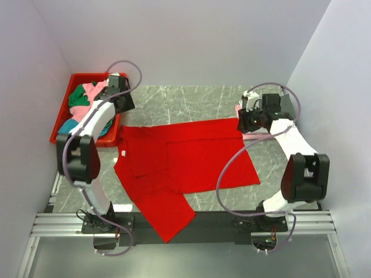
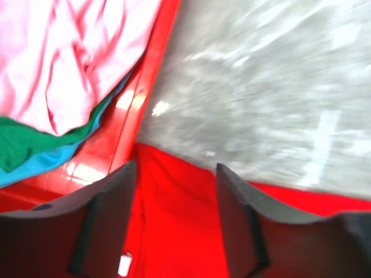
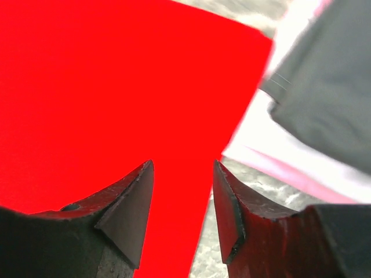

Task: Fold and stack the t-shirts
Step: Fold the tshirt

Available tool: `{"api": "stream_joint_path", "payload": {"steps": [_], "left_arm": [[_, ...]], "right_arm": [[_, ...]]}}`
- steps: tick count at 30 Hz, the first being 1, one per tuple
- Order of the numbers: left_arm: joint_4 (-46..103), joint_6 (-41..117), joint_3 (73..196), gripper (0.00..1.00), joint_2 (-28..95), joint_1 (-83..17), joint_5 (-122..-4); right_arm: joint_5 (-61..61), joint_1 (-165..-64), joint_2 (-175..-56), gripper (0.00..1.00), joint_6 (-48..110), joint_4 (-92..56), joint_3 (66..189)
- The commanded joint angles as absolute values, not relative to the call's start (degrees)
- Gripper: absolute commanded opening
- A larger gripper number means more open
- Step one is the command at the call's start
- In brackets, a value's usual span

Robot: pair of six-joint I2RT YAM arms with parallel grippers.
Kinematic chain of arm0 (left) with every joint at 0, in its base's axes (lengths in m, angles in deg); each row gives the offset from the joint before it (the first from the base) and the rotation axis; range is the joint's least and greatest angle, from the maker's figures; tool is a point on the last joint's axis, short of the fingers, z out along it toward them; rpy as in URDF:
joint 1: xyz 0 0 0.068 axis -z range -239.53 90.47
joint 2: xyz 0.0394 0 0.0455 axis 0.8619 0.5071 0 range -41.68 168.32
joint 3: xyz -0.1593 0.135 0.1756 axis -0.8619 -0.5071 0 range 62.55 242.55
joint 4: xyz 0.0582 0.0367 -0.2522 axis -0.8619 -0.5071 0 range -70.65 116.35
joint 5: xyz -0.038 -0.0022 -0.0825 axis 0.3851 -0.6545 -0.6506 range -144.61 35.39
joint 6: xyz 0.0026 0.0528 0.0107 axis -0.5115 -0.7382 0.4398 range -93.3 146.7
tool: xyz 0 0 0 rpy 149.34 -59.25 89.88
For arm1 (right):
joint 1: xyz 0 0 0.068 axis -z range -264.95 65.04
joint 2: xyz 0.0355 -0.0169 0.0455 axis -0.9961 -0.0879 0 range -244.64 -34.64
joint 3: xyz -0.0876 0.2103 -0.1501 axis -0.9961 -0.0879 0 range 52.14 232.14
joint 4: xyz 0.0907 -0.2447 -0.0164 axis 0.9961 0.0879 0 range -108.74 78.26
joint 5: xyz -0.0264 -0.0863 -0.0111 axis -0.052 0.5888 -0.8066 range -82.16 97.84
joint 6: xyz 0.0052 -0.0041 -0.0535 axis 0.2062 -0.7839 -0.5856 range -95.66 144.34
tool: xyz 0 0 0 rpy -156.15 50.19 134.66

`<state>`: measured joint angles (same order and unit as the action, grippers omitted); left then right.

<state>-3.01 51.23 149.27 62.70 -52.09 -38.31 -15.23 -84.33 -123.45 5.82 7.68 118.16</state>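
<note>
You see the grey marbled desk (image 1: pixel 191 101) with the big red t-shirt (image 1: pixel 185 159) spread out over its middle, one part reaching over the near edge. At the far left stands the red bin (image 1: pixel 61 116). In it lie a pink t-shirt (image 2: pixel 69 52), a green t-shirt (image 2: pixel 17 147) and a teal t-shirt (image 2: pixel 40 165), all crumpled. At the far right, just beside the red t-shirt, a dark grey t-shirt (image 3: pixel 324 98) lies on white and pink cloth (image 3: pixel 272 139). Your left hand (image 2: pixel 175 174) is open above the red t-shirt's corner beside the bin, gripping nothing. Your right hand (image 3: pixel 182 168) is open too, above the opposite far corner.
</note>
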Motion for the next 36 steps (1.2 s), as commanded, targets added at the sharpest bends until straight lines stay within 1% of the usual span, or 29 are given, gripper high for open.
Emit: {"api": "stream_joint_path", "payload": {"steps": [1, 2, 3, 6, 7, 8, 9, 10, 11, 12, 13, 14, 15, 16, 17, 19, 20, 21, 22, 24, 25, 27, 28, 32, 33, 34, 36], "left_arm": [[0.68, 50.43, 148.7, 0.63, 51.96, -52.23, -45.11], [2.34, 50.17, 145.9, 0.68, 50.1, -52.32, -46.42], [2.44, 49.82, 144.74, 0.68, 48.42, -52.23, -47.57], [3.49, 48.76, 138.78, 0.7, 40.35, -52.23, -50.82], [4.46, 48.06, 136.41, 0.71, 34.4, -52.23, -53.44], [5.6, 47.71, 130.73, 0.75, 30.95, -52.23, -54.94], [8.31, 47.79, 127.54, 0.79, 27.17, -52.32, -56.96], [9.64, 50.75, 124.37, 0.85, 19.83, -52.41, -60.2], [11.04, 53.04, 117.9, 0.98, 16.36, -52.41, -62.84], [11.75, 55.33, 115.23, 0.99, 13.19, -52.5, -64.96], [10.02, 61.18, 113.29, 0.99, 8.38, -52.58, -66.81], [8.96, 64.11, 109.79, 0.97, 6.41, -52.59, -72.05], [7.56, 66.93, 108.53, 0.95, 4.92, -52.59, -74.01], [1.19, 71.91, 107.04, 0.92, 3.07, -52.5, -75.51], [-1.57, 73.88, 105.9, 0.84, 2.36, -52.24, -79.27], [-9.89, 78.96, 101.52, 0.74, -0.09, -49.79, -81.93], [-12.38, 80.82, 99.84, 0.69, -1.5, -47.95, -81.85], [-14.15, 85.89, 98.25, 0.68, -3.34, -45.67, -80.55], [-17.12, 88.98, 95.28, 0.68, -7.45, -39.99, -79.23], [-18.9, 96.36, 91.75, 0.67, -11.34, -33.98, -77.56], [-19.61, 102.75, 88.51, 0.67, -13.71, -28.56, -77.81], [-22.94, 109.02, 86.64, 0.67, -14.61, -23.69, -77.03], [-24.0, 110.01, 86.98, 0.67, -14.44, -19.49, -76.06], [-24.45, 110.9, 89.88, 0.68, -7.34, -11.65, -73.69], [-24.19, 109.33, 91.02, 0.68, -4.71, -9.89, -73.25], [-24.45, 108.97, 93.38, 0.69, 1.06, -5.61, -71.41], [-22.62, 109.84, 95.5, 0.69, 8.89, -0.14, -70.34]], "right_arm": [[-25.36, -84.43, -118.67, 0.53, -1.91, 13.5, 117.53], [-27.03, -84.43, -117.44, 0.53, -3.07, 14.3, 117.35], [-30.7, -84.43, -116.82, 0.53, -4.21, 15.09, 117.26], [-40.28, -84.69, -114.19, 0.53, -16.23, 22.38, 116.22], [-42.67, -84.69, -111.66, 0.54, -22.62, 24.92, 115.34], [-44.78, -84.69, -110.06, 0.54, -26.68, 26.25, 114.2], [-49.5, -84.69, -108.39, 0.54, -30.99, 27.65, 111.4], [-51.64, -84.69, -105.07, 0.62, -39.21, 29.67, 109.63], [-53.66, -84.69, -103.65, 0.69, -43.12, 30.39, 107.62], [-55.59, -84.69, -102.33, 0.78, -46.99, 31.26, 103.59], [-58.14, -86.17, -101.01, 0.9, -53.99, 33.01, 101.64], [-58.68, -86.88, -100.73, 0.91, -57.28, 34.25, 100.14], [-58.43, -88.11, -100.82, 0.91, -60.09, 36.0, 98.82], [-57.47, -90.12, -101.6, 0.9, -64.13, 39.5, 98.55], [-57.46, -90.75, -102.22, 0.9, -66.69, 41.62, 98.37], [-57.72, -90.84, -103.36, 0.87, -70.65, 45.66, 98.45], [-57.46, -90.76, -103.63, 0.87, -69.8, 45.6, 98.72], [-57.11, -90.84, -103.81, 0.86, -67.27, 44.21, 99.15], [-56.76, -90.76, -104.16, 0.85, -65.5, 42.97, 99.33], [-56.23, -90.76, -103.99, 0.85, -58.33, 37.11, 99.16], [-55.79, -90.76, -103.98, 0.84, -55.84, 34.98, 99.07], [-54.13, -90.76, -103.72, 0.84, -48.92, 29.03, 98.55], [-53.34, -90.76, -103.81, 0.84, -46.87, 27.33, 98.37], [-50.61, -90.84, -104.25, 0.84, -41.24, 23.1, 98.1], [-50.0, -90.67, -104.33, 0.84, -40.44, 23.01, 98.19], [-49.82, -90.67, -104.68, 0.84, -40.35, 23.01, 98.28], [-49.46, -90.41, -104.77, 0.83, -39.65, 22.66, 98.37]]}}
